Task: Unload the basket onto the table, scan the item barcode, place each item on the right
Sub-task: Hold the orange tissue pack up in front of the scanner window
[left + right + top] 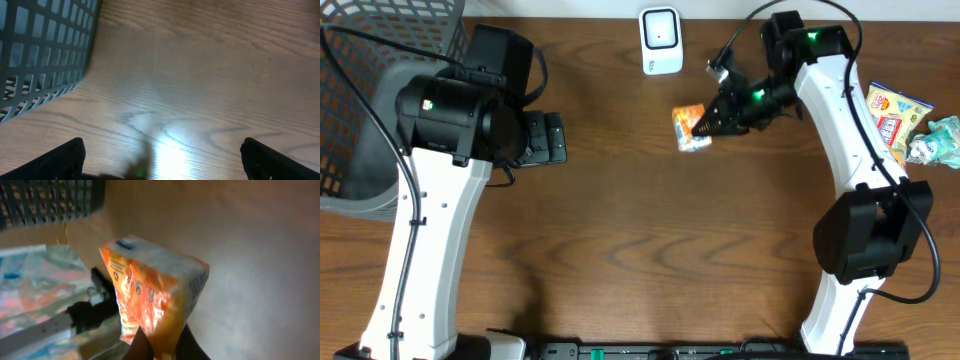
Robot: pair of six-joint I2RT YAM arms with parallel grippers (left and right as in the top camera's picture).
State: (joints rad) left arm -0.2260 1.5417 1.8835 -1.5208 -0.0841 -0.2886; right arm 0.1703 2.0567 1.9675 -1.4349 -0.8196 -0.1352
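Orange packet [691, 128] pinched in the right claw [708, 122] near the scanner [660, 40]; left claw [170, 160] gapes wide.

Left jaws spread wide, right jaws clamped

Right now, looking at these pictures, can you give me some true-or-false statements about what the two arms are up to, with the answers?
1. The right claw is shut on an orange packet. True.
2. The left claw grips a packet too. False: it stands open and empty over the table.
3. A grey mesh basket sits at the left end of the table. True.
4. The orange packet lies inside that basket. False: the right claw holds it near the white scanner.
5. More snack packets lie at the right end of the table. True.
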